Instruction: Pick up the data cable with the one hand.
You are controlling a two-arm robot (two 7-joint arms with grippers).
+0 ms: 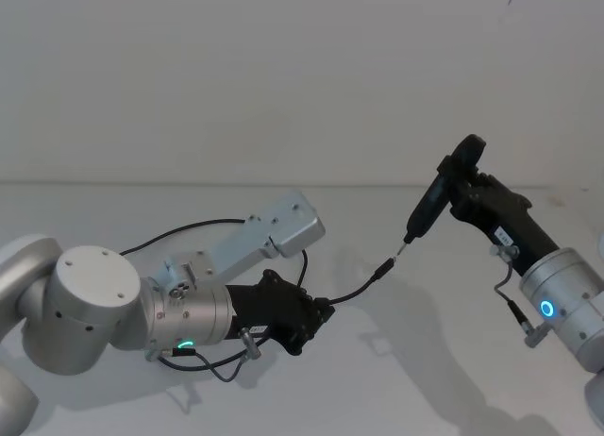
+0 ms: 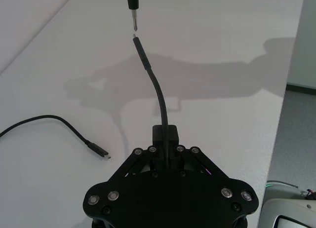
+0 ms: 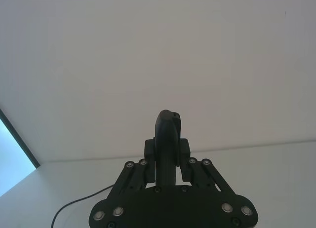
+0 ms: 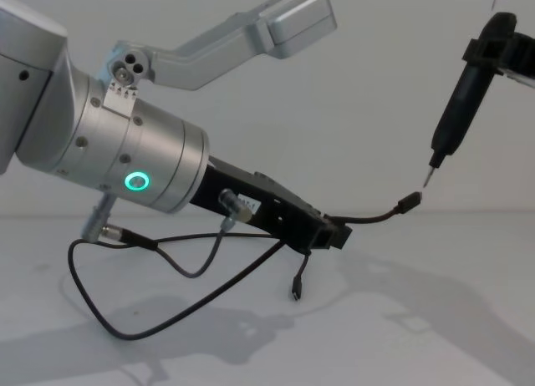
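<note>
- On the left of the head view you have the left gripper (image 1: 324, 315), a flat black two-jaw claw on a thick silver arm with a green ring, reaching out low above the white table (image 1: 444, 360).
- Its jaws are clamped narrowly on the long, thin black data cable (image 1: 357, 289), just behind one end.
- From that grip, your wrist camera shows a short stretch of cable (image 2: 157, 87) curving up and forward, its plug tip in the air.
- The rest of the cable trails back over the table in a loop behind the arm; the chest camera shows its other plug (image 4: 296, 291) lying on the table past the claw.
- To the right, the slim black pen-like tool (image 1: 427, 207) points its metal tip down, almost touching the raised plug.
- Farthest right, the right gripper (image 1: 462, 186) is clamped on that tool's upper end.
</note>
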